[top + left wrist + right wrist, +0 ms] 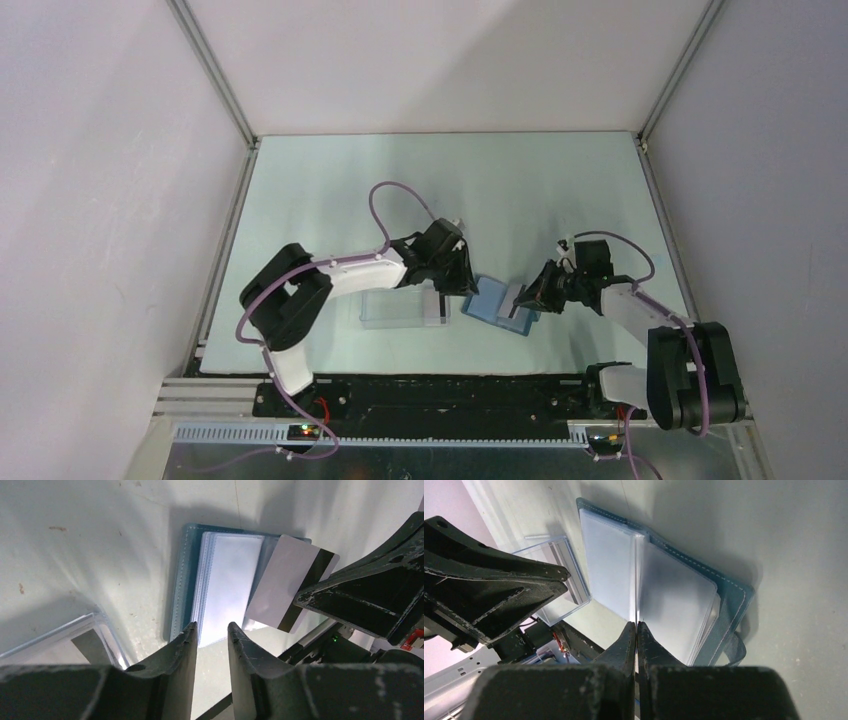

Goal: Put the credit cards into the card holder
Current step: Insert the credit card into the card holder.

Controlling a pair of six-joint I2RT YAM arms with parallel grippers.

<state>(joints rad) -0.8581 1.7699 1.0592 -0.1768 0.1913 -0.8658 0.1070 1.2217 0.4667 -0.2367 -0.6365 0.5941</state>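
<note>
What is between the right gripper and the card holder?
A credit card, clamped by the right gripper over the card holder; see left wrist view.

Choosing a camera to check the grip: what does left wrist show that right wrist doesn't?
Only left wrist: the credit card face-on, white with a black stripe, and the gap of the open left pincer. Only right wrist: the card edge-on in the shut right pincer, plus the clasp strap. Both: the open card holder and the clear box.
</note>
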